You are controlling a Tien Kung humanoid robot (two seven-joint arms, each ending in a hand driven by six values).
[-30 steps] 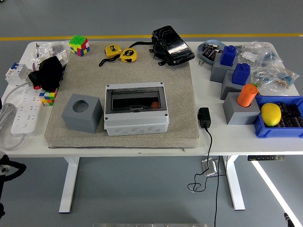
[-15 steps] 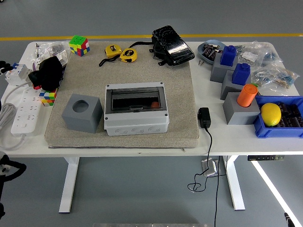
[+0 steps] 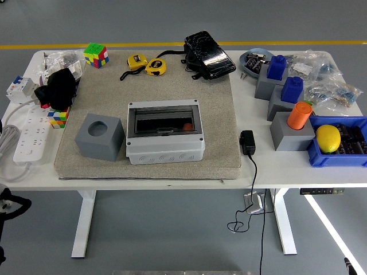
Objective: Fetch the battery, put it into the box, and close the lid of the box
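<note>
One grey plastic box (image 3: 165, 134) sits on the coarse beige mat (image 3: 149, 114), its dark lid (image 3: 164, 121) down over an orange battery (image 3: 187, 126) inside. Left arm (image 3: 8, 209) rests low at the near-left edge; finger state cannot be told. Beside the box stands a grey cube (image 3: 99, 136); farther back lie yellow tape measures (image 3: 146, 65).

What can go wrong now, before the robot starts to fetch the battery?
1. The box appears to have its dark lid already down, so it may block placing anything inside.
2. No battery is clearly identifiable; the wrong item may be picked.
3. The charger cable hangs over the table edge and could snag an arm.
</note>
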